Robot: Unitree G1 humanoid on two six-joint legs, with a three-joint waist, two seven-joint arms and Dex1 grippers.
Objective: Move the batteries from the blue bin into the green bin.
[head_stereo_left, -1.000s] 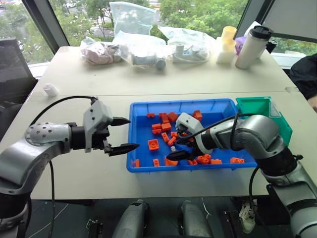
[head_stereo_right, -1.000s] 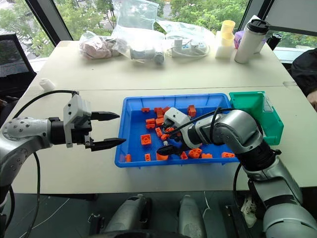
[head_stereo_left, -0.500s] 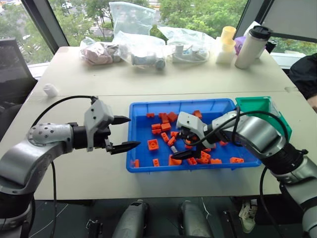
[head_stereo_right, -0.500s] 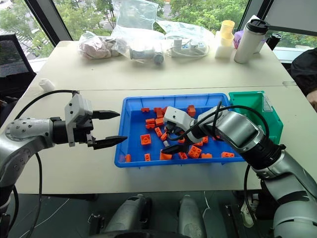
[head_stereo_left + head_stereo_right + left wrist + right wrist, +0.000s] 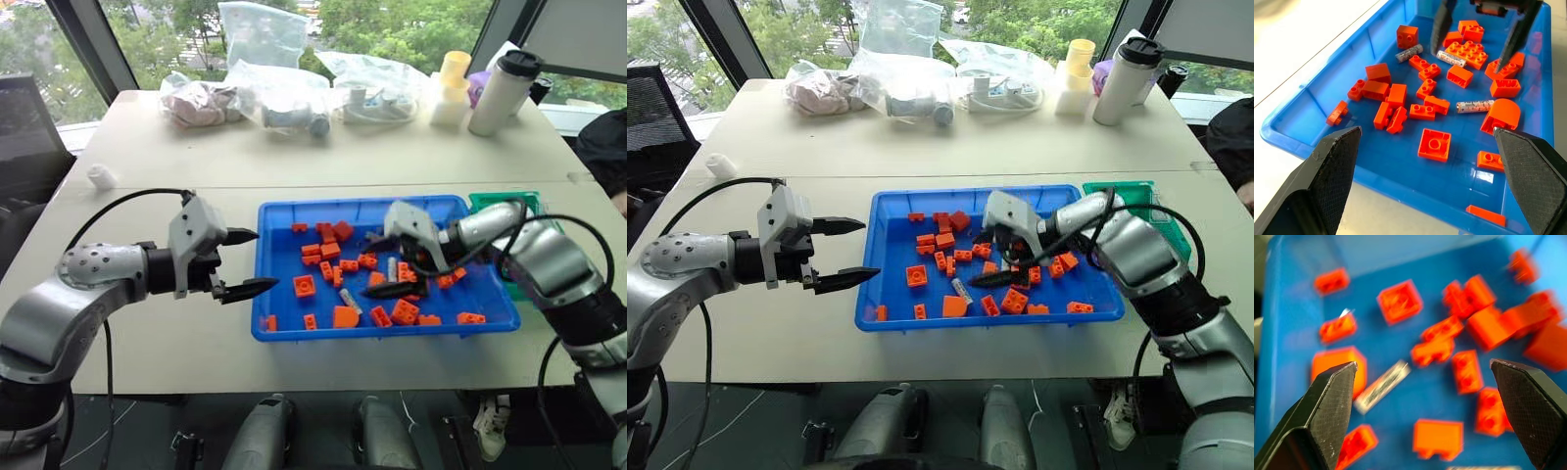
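Note:
The blue bin (image 5: 261, 294) sits mid-table, strewn with orange toy bricks (image 5: 304, 286). Grey batteries lie among them: one (image 5: 350, 301) slanted near the front, one (image 5: 392, 268) beside my right gripper, and three (image 5: 1475, 106) (image 5: 1451, 58) (image 5: 1409, 53) in the left wrist view. My right gripper (image 5: 383, 264) hovers open over the bin's middle, pointing left, holding nothing; a battery (image 5: 1382, 386) lies below between its fingers. My left gripper (image 5: 263, 260) stands open and empty just outside the bin's left rim. The green bin (image 5: 1122, 188) sits at the blue bin's right end, mostly hidden by my right arm.
Plastic bags (image 5: 279, 93), stacked cups (image 5: 449, 86) and a white tumbler (image 5: 502, 90) line the far side of the table. A small white object (image 5: 101, 177) lies at the left. A person's dark sleeve (image 5: 602, 147) shows at the right edge.
My right gripper has moved from the bin's front middle toward the right, lifted slightly and rolled. The left gripper has stayed where it was.

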